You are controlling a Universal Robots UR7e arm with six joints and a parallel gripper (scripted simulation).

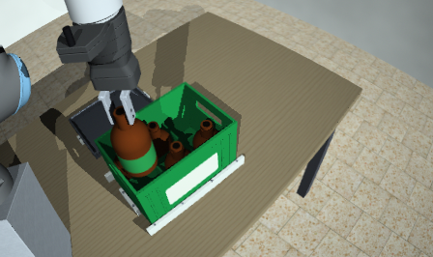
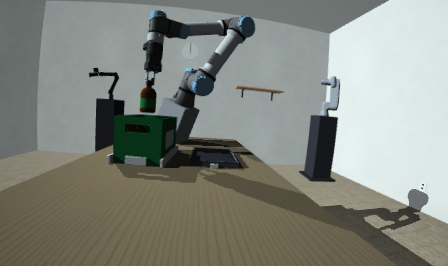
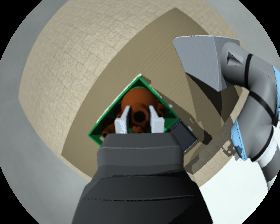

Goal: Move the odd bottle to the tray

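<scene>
Risking a shoved or tipped dark tray [image 1: 92, 124] [image 2: 215, 157] [image 3: 183, 136], left of centre in the top view, from a hard or off-centre landing; holding a brown bottle [image 1: 130, 141] [image 2: 148, 98] [image 3: 136, 97] by the neck in the gripper [image 1: 123, 122] [image 2: 150, 81] [image 3: 139, 112], raised upright near the crate's [image 1: 227, 141] [image 2: 137, 148] [image 3: 111, 109] left end, perhaps swinging if rushed; nearer mid-frame, likely to catch the rim if carried across too low.

The crate [image 1: 224, 143] [image 2: 145, 142] [image 3: 98, 132] is green, the brown bottle [image 1: 129, 138] [image 2: 148, 94] [image 3: 136, 96] green-banded, the table [image 1: 271, 78] [image 2: 165, 216] [image 3: 156, 45] streaked brown.
</scene>
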